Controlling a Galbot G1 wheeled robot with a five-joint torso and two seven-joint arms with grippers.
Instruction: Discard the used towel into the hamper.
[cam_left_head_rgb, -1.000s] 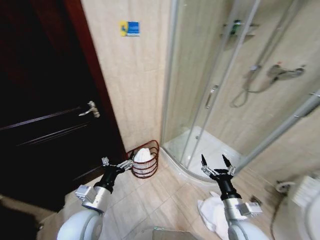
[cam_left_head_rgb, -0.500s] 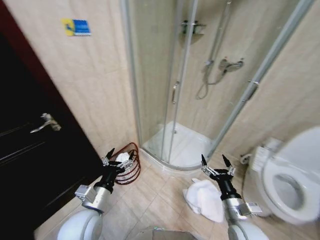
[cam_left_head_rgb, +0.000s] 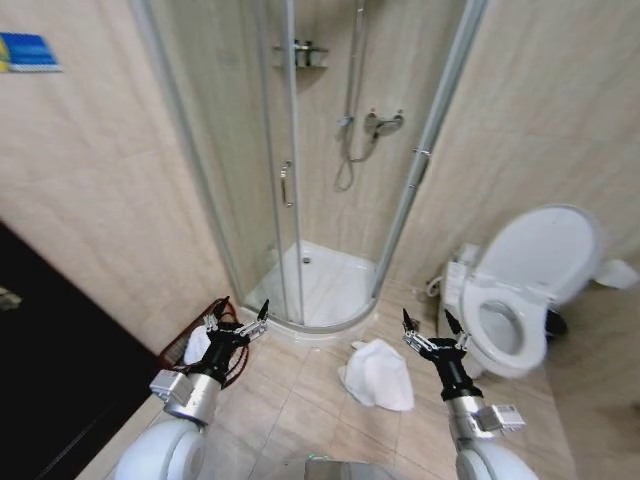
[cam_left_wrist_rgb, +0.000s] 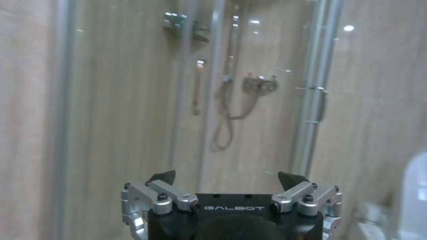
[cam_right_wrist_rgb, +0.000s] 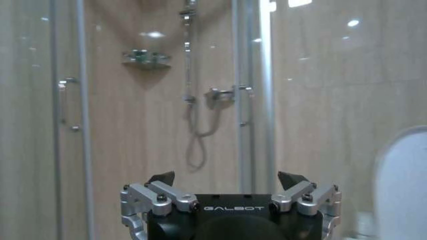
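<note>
A crumpled white towel (cam_left_head_rgb: 378, 374) lies on the tiled floor in front of the shower, low in the head view's middle. The dark reddish-brown wire hamper (cam_left_head_rgb: 182, 348) stands by the wall at the lower left, with something white inside; my left arm partly covers it. My left gripper (cam_left_head_rgb: 237, 324) is held up in front of the hamper, open and empty. To the right of the towel, my right gripper (cam_left_head_rgb: 432, 328) is raised, also open and empty. Both wrist views show the open left gripper (cam_left_wrist_rgb: 227, 178) and right gripper (cam_right_wrist_rgb: 227, 178) pointing at the shower.
A curved glass shower cabin (cam_left_head_rgb: 300, 180) fills the corner ahead, with its white tray (cam_left_head_rgb: 320, 290) on the floor. A white toilet (cam_left_head_rgb: 515, 300) with raised lid stands at the right. A dark door (cam_left_head_rgb: 40, 400) is at the far left.
The whole head view has swung to the right: the door and hamper slid left, the toilet and towel came toward the middle. Both arms keep the same raised, open pose.
</note>
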